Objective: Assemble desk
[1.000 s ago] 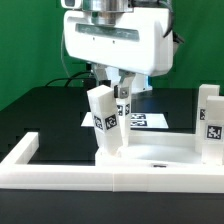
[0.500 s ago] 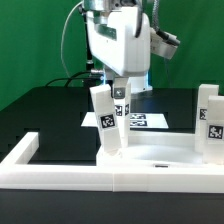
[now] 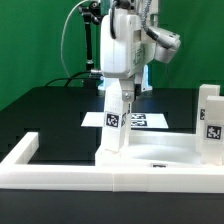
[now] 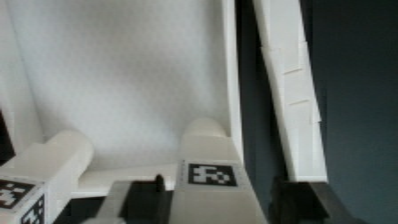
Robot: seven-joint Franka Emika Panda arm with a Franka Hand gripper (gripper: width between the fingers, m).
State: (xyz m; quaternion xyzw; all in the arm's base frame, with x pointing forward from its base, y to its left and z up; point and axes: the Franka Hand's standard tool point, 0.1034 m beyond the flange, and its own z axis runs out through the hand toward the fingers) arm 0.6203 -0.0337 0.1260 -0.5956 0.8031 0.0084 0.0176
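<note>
The white desk tabletop (image 3: 160, 152) lies inside the rim, hollow side up. A white leg (image 3: 113, 120) with a square tag stands upright on the tabletop corner toward the exterior view's left. My gripper (image 3: 118, 93) comes down from above and is shut on this leg's upper part. In the wrist view the leg (image 4: 212, 160) sits between my two dark fingers (image 4: 143, 203), with the gripper (image 4: 215, 205) around it and the tabletop (image 4: 125, 80) beyond. A second tagged leg (image 3: 210, 120) stands at the exterior view's right edge; another leg (image 4: 43, 172) shows in the wrist view.
The long white rim (image 3: 60, 166) runs along the front of the black table, and it also shows in the wrist view (image 4: 290, 80). The marker board (image 3: 145, 121) lies flat behind the held leg. Cables hang behind the arm.
My wrist has turned about its vertical axis, so the gripper body now shows its narrow side. The leg has gone from leaning to upright and shifted slightly toward the exterior view's right.
</note>
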